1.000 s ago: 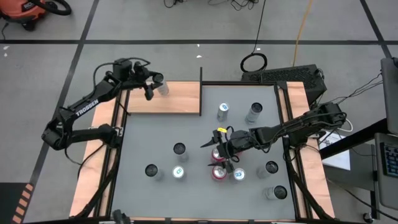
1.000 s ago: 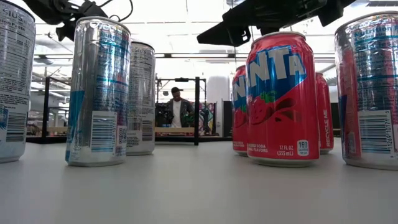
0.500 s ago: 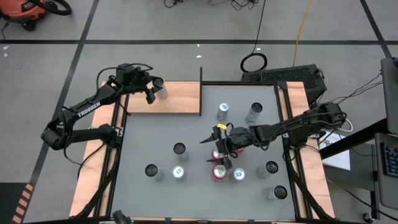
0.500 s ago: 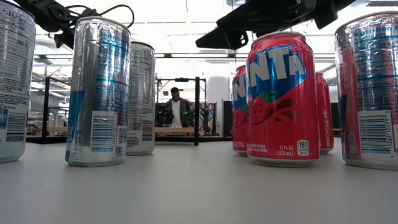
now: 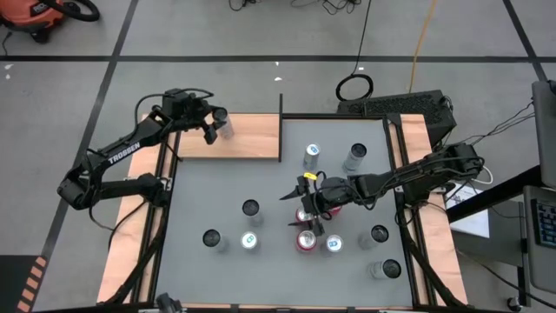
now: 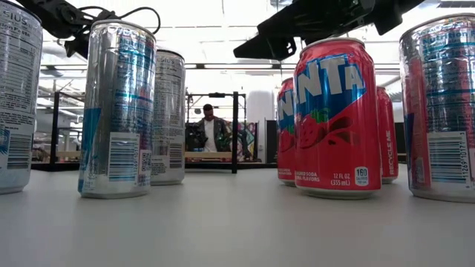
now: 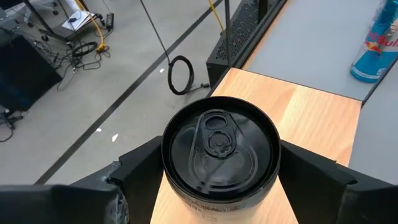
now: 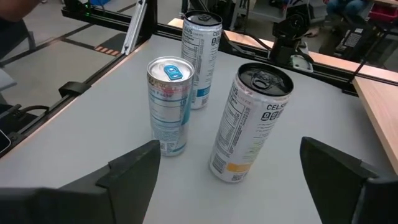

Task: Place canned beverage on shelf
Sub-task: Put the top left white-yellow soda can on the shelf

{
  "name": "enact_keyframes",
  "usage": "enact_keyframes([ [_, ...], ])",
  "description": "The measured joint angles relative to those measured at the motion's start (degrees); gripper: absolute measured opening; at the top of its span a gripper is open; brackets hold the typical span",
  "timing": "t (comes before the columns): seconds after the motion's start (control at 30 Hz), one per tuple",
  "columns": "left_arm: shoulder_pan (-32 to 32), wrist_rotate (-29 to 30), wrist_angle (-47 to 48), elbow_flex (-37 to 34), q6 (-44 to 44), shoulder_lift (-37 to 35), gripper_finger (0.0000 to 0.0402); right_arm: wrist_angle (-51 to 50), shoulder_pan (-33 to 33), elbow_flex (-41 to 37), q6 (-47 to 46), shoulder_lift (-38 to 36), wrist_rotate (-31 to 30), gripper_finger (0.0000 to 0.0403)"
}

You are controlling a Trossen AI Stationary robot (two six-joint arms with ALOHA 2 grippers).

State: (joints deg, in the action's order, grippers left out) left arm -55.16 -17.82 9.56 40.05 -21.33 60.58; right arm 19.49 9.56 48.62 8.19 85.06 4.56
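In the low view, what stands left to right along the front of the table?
Silver can cut by the left edge → blue-and-silver slim can → red strawberry Fanta can → silver can at the right edge.

A canned beverage (image 7: 219,155), dark-topped with its pull tab unopened, stands upright between the two dark fingers of the left gripper (image 5: 213,124), which are opening. It sits over the shelf (image 5: 252,137), a flat rectangular light-brown wood-grain board with a thin black rim, lying at the table's far left corner; whether the can touches the board cannot be told.
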Motion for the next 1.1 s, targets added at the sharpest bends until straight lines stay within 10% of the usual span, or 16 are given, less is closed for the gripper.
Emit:
enact_keyframes([
  [0.7, 1.95, 8.66, -1.90, 1.30, 2.50, -2.12, 0.0336, 2.60, -0.24, 0.00, -1.71, 0.00, -8.20, 0.0320],
  [1.1, 14.95, 15.17, -1.64, 1.38, 10.56, -7.65, 0.0323, 3.47, -0.24, 0.00, -2.05, 2.03, -13.75, 0.0320],
])
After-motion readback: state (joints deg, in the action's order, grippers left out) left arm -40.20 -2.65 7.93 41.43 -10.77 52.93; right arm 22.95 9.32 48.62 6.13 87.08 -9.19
